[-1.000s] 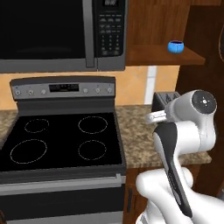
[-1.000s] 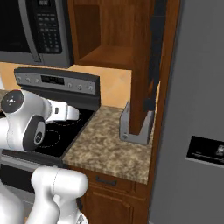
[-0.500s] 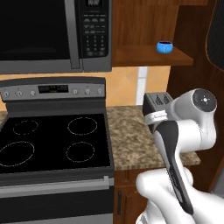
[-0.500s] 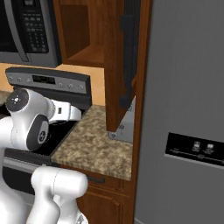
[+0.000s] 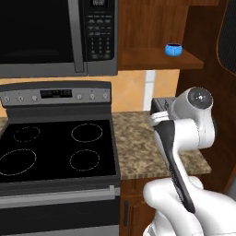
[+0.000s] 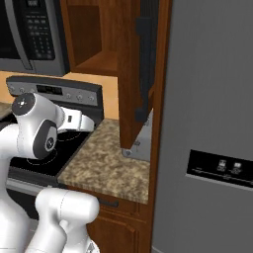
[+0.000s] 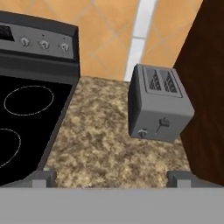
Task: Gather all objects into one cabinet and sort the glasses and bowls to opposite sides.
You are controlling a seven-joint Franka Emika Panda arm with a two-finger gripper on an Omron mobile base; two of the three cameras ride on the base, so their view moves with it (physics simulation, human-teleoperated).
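Hovering wide open and empty, the jaws [image 7: 112, 178] look down on a speckled tabletop [image 7: 100, 144] with a grey toaster [image 7: 158, 105] just ahead and the black stove [image 5: 55, 150] off to one side. The task's blue cup [image 5: 174, 49] sits well above, on the lower shelf of the open cabinet [image 5: 156, 57], whose door [image 6: 141, 74] hangs open beside the refrigerator [image 6: 207, 99]. To do this step well, the arm should probably lift the hand to shelf height, clear the toaster, and approach the cup squarely from the front.
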